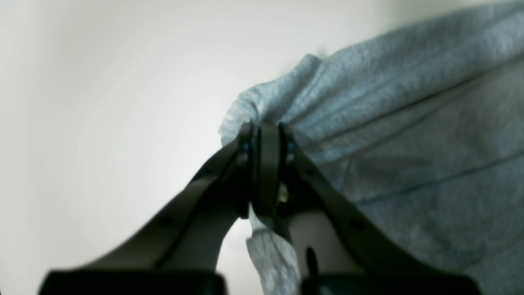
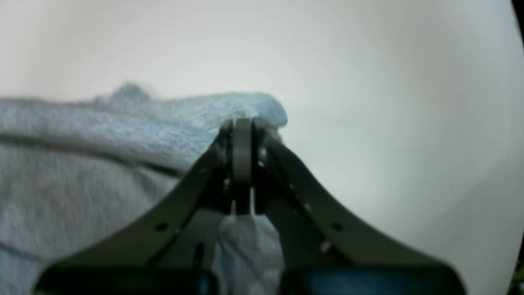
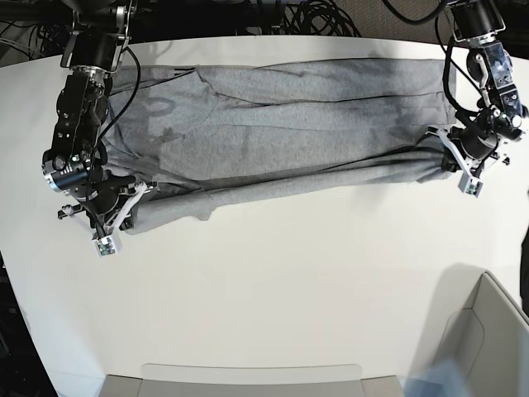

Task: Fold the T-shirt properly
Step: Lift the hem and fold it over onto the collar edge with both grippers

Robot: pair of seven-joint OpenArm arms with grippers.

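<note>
The heather-grey T-shirt (image 3: pixel 281 124) lies stretched across the far half of the white table (image 3: pixel 281 273), its near edge lifted into a taut fold between both arms. My left gripper (image 3: pixel 442 157), on the right of the base view, is shut on the T-shirt's right end; in the left wrist view the gripper (image 1: pixel 266 133) pinches bunched T-shirt fabric (image 1: pixel 409 123). My right gripper (image 3: pixel 132 194), on the left of the base view, is shut on the left end; in the right wrist view the gripper (image 2: pixel 242 125) clamps the T-shirt edge (image 2: pixel 123 127).
A grey bin (image 3: pixel 488 339) stands at the near right corner and a flat grey tray edge (image 3: pixel 248 380) lies along the front. Cables (image 3: pixel 314 16) hang behind the table's far edge. Bare white table spreads in front of the shirt.
</note>
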